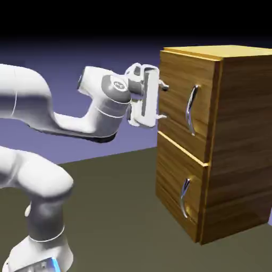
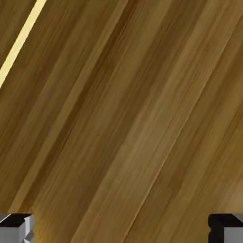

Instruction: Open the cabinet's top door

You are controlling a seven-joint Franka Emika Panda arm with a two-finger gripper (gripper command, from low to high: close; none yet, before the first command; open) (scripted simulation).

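Note:
The cabinet (image 1: 239, 143) of golden-brown wood stands at the exterior view's right. Its top door (image 1: 178, 85) lies flush with the front and carries a long curved silver handle (image 1: 192, 109). My gripper (image 1: 163, 101) points at the door's left part, left of the handle, with its fingertips (image 1: 165, 85) at or just off the wood. The jaws stand wide apart, one above the other, with nothing between them. In the hand view the top door (image 2: 123, 118) fills the frame with slanted grain. Both grey fingertips (image 2: 16, 228) show at the bottom corners. The handle is out of that view.
Below the top door sits a lower panel (image 1: 172, 175) of about the same height with a similar curved handle (image 1: 184, 199). A pale yellow stripe (image 2: 21, 40) crosses the hand view's upper left corner. The brown table (image 1: 117, 212) runs under the arm and the cabinet.

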